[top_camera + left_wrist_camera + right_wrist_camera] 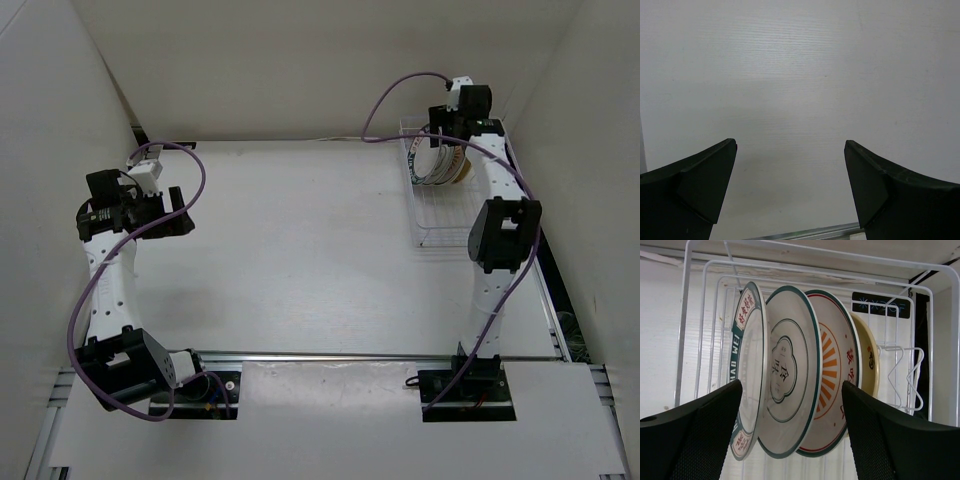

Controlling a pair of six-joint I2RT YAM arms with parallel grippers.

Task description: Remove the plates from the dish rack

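The white wire dish rack point(440, 215) stands at the far right of the table; it also shows in the right wrist view point(695, 330). Several plates stand on edge in its far end point(440, 165): a plate with a dark lettered rim band point(744, 340), a plate with dark rings point(790, 375), an orange sunburst plate point(832, 365) and a tan-yellow plate point(869, 360). My right gripper point(792, 440) is open, just in front of the plates, its jaws either side of them, touching none. My left gripper point(790, 190) is open and empty over bare table at the far left.
White walls close in the table on the left, back and right. The rack's near half point(440, 225) holds no plates. A metal rail point(380, 357) runs across the near edge, seen also in the left wrist view point(805, 233).
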